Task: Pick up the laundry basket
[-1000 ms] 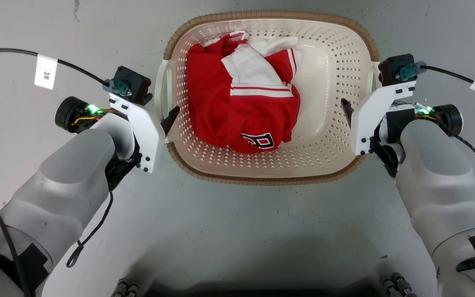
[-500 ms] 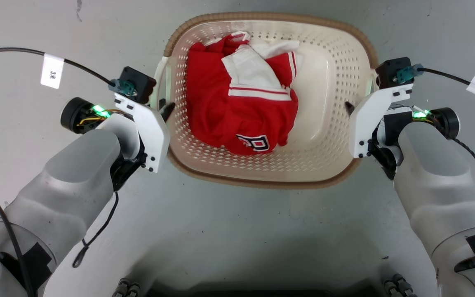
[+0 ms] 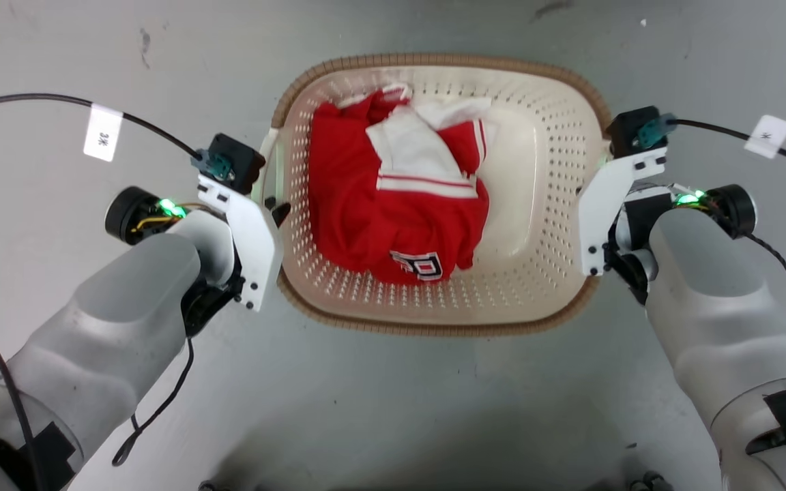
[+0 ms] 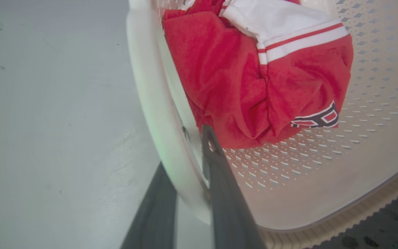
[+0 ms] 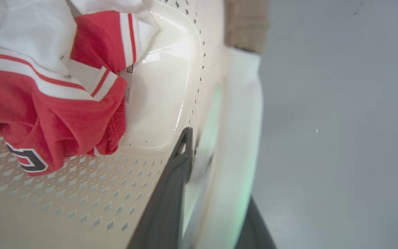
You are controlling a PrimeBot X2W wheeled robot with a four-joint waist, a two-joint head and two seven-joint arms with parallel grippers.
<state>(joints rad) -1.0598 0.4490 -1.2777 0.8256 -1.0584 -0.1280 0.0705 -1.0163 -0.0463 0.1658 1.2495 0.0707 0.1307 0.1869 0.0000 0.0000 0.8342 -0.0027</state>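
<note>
Left pincer (image 3: 277,208) is sitting at the left of the head view, closing its two dark fingers on the white left handle (image 3: 269,153) of the laundry basket (image 3: 434,329). In the left wrist view, the left pincer (image 4: 185,148) is straddling that handle (image 4: 150,103): one finger is lying outside it over the grey floor (image 4: 47,121), and the other is sitting inside, between the handle and the perforated basket (image 4: 323,180) wall.

The cream-white basket with its brown woven-look rim is lying in the middle of the head view, between the two pale forearms, with grey floor (image 3: 400,409) showing all around it. Whether it is resting on the floor or hanging above it cannot be told. A crumpled red and white garment (image 3: 366,204) is lying inside, toward the basket's left half, with a dark letter patch showing near its lower edge. The same garment (image 4: 240,86) is showing close up in the left wrist view.

Over on the right, the right pincer (image 3: 587,198) is sitting mostly hidden behind its white wrist plate at the basket's right side. In the right wrist view, the right pincer (image 5: 216,162) is clamping the white right handle (image 5: 242,121), one finger inside against the basket (image 5: 64,207) wall and one outside, with the garment (image 5: 47,114) lying to its left.
</note>
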